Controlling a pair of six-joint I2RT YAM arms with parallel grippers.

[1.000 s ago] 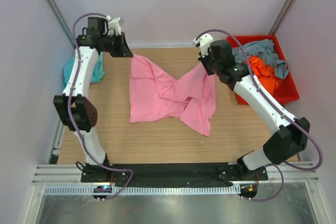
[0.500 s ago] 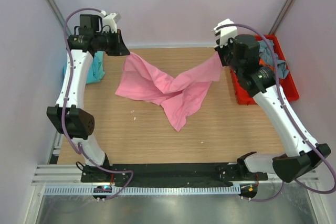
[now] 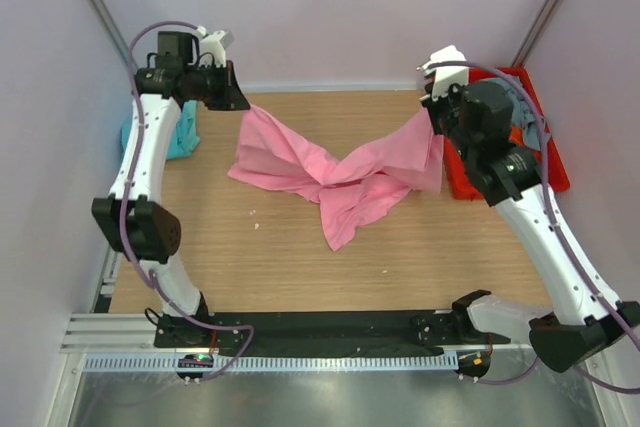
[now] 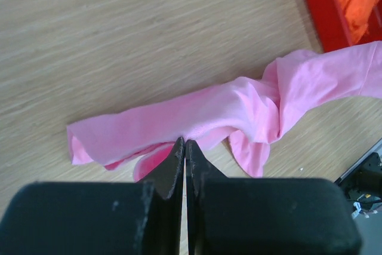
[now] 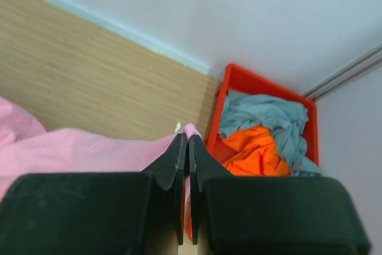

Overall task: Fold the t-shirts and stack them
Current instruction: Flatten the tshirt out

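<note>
- Fingers (image 4: 169, 174) of left gripper (image 4: 185, 143): pinching edge of pink t-shirt (image 3: 340, 172), raised far-left.
- Same pink t-shirt: twisted, slung between arms, sagging toward counter (image 3: 300, 267); spreading step in hand.
- Fingers of right gripper (image 5: 185, 138): pinching opposite edge; next, probably untwist, lay flat.

Red bin (image 5: 222, 110), seemingly plastic; wooden table (image 3: 250, 267)

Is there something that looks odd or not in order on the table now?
Yes. The pink t-shirt, held between the left gripper and the right gripper, is twisted in the middle and bunched, not spread flat for folding.
</note>
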